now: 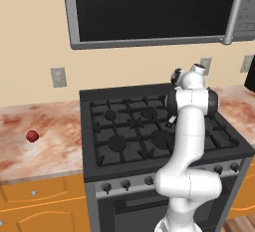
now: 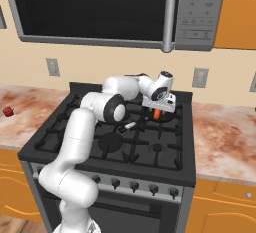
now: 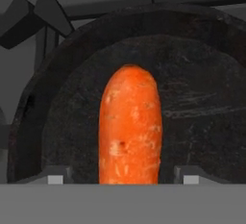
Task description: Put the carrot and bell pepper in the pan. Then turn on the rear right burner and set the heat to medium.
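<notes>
Altogether: one short orange tapered carrot point(image 3: 129, 127), one small dark red roundish bell pepper point(image 1: 32, 136), one shallow round black frying pan point(image 3: 202, 122) and one two-finger gripper point(image 3: 122, 175) were in the scene.
Knobs: dark round knobs point(image 2: 134, 187) sat in a row along the front of the black gas stove point(image 1: 99, 106).
Gripper: its two pale grey tips stood apart, one on each side of the carrot's near end, with a slit of dark pan showing between each tip and the orange skin, so nothing was clamped.
Carrot: it was over the pan's black floor, well inside the rim, pointing away from the hand; whether it lay on the floor or was just above it could not be told.
Pan: it sat on the grate bars at the back right of the stove, its pale handle point(image 2: 129, 126) pointing toward the stove's middle.
Bell pepper: it lay alone on the mottled reddish stone counter point(image 1: 55, 126) left of the stove, well apart from the pan.
Open room: the counter around the pepper was bare up to the stove's edge.
In the way: the white arm reached across the stove, covering the right-hand burners in the left base view.
Overhead: a grey microwave point(image 2: 200, 12) hung above the stove.
</notes>
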